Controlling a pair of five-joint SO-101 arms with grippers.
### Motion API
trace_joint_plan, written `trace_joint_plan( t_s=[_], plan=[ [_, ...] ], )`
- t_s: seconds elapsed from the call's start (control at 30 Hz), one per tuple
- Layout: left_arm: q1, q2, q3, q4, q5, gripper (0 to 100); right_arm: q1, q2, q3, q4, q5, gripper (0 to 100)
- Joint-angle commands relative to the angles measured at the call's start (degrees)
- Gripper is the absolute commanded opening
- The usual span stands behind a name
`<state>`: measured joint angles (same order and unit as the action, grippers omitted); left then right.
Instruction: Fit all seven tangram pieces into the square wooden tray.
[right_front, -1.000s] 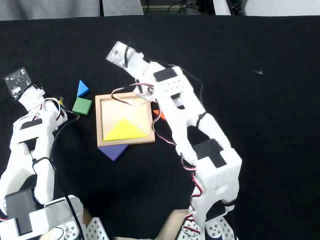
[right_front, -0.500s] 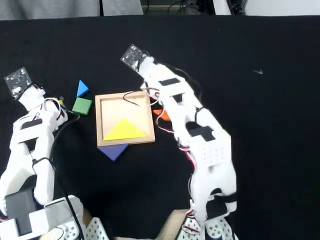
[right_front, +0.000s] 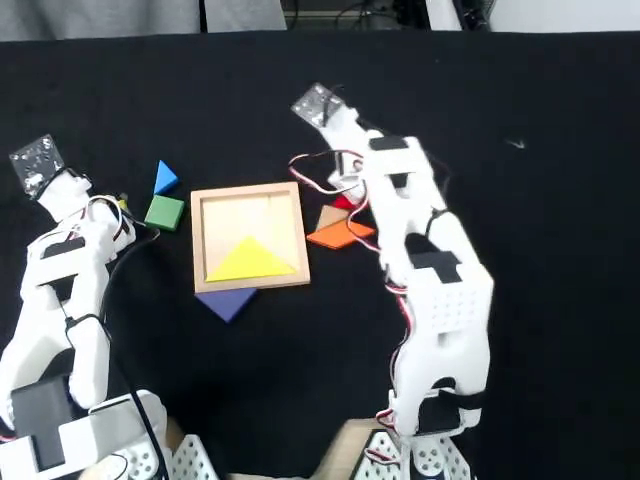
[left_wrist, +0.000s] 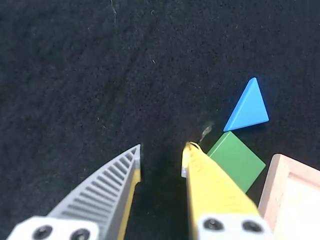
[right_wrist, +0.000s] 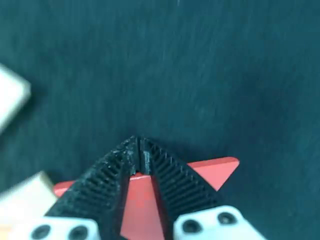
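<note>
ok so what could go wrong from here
The right claw is shut over the red piece; lowering like that may shove it into the orange piece rather than grasp it. The left claw is open with one finger beside the green square, which it could nudge away.

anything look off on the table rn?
Two things. The purple piece sits tight against the tray at its near edge, perhaps partly under it; cannot tell. Right of the tray, the orange piece, a tan piece and the red piece are bunched under the right arm.
</note>
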<state>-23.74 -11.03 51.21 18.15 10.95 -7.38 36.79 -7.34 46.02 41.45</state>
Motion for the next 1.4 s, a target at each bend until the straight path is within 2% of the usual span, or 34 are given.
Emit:
trace_joint_plan(
  t_s=[0.0, 0.23, 0.4, 0.6, 0.73, 0.87, 1.03, 1.2, 1.37],
  plan=[
    [0.84, -0.44, -0.57, -1.23, -0.09, 15, 3.52, -5.76, 0.22, 13.54, 8.44, 1.1],
    [0.84, -0.44, -0.48, -1.23, -0.09, 15, 7.65, -13.41, 11.74, 16.09, 15.21, 1.0],
    [0.84, -0.44, -0.48, -1.23, -0.09, 15, 11.08, -25.19, 19.47, 14.95, 16.97, 1.0],
    [0.92, -0.44, -0.48, -1.14, -0.09, 15, 13.8, -34.59, 25.19, -4.22, 14.07, 1.0],
    [0.84, -0.44, -0.48, -1.14, -0.09, 15, 15.74, -29.67, 26.15, -16.7, 8.88, 1.0],
    [0.84, -0.44, -0.48, -1.14, -0.09, 15, 16.7, -20.0, 24.13, -22.68, 10.02, 1.1],
    [0.92, -0.44, -0.48, -1.23, -0.09, 15, 17.58, -9.71, 16.22, -20.75, 10.55, 1.1],
    [0.92, -0.44, -0.66, -1.23, -0.09, 15, 15.12, -6.37, 10.51, -9.14, 10.9, 1.1],
    [0.92, -0.44, -0.75, -1.23, -0.09, 15, 11.52, -8.48, 12.35, 1.49, 21.63, 1.1]
  ],
)
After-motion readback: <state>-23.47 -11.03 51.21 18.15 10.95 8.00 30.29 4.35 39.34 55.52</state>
